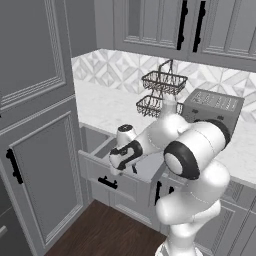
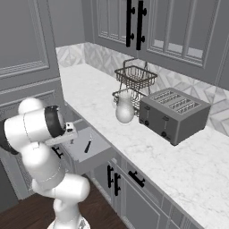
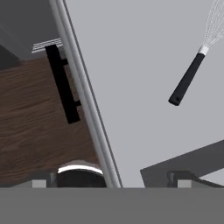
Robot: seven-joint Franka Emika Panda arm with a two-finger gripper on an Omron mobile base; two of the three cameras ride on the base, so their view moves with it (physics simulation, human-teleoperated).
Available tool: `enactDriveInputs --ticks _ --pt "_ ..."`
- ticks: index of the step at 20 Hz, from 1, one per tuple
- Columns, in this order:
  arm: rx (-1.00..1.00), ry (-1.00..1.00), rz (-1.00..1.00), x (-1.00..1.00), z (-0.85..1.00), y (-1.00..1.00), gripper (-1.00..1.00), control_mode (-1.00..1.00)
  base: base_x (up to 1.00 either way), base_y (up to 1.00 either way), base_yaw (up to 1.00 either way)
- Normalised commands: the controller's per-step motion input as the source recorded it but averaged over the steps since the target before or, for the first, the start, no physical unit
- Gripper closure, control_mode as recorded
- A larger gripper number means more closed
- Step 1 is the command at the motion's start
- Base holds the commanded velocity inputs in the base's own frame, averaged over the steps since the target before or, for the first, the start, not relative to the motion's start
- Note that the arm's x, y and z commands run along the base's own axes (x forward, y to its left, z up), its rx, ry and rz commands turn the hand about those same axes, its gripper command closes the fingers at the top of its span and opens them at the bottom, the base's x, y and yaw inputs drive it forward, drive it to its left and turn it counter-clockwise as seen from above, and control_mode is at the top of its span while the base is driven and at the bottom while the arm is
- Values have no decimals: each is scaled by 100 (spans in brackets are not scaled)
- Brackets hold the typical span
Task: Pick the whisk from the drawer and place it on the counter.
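Observation:
The drawer [image 2: 96, 157] stands pulled out below the counter [image 2: 147, 147]. The whisk [image 2: 88, 146] lies flat on its grey floor. In the hand view the whisk's black handle [image 3: 187, 79] runs up to the wire head [image 3: 214, 22] at the upper right. My gripper [image 3: 113, 180] hangs open above the drawer's front rim [image 3: 85, 96], its fingertips wide apart and nothing between them. The whisk lies apart from it, further inside the drawer. From the left base view, the gripper [image 1: 129, 165] sits over the drawer [image 1: 100, 170], and the whisk's black handle shows beside it.
A grey toaster [image 2: 174, 114], a wire basket stand [image 2: 134, 80] and a white jug [image 2: 125, 109] stand on the counter near the tile wall. The drawer's black bar handle [image 3: 63, 83] juts out over the wood floor [image 3: 30, 122]. Tall grey cabinet doors [image 1: 40, 165] rise on the left.

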Motion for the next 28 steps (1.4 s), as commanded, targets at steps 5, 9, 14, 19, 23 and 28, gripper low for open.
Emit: enactDriveInputs --ticks 5,9,14,19,23,28 --pt "0 1 1 27 -35 0 -100 -100 0 0 0" --pt "0 2 2 30 -39 0 -100 -100 0 0 0" --pt "0 9 5 -7 -32 0 -100 -100 0 0 0" --pt "-1 14 9 -73 -3 45 -100 -100 0 0 0" --pt "-1 17 15 -91 0 78 -100 -100 0 0 0" --pt "-1 19 15 -100 2 92 -100 -100 0 0 0"
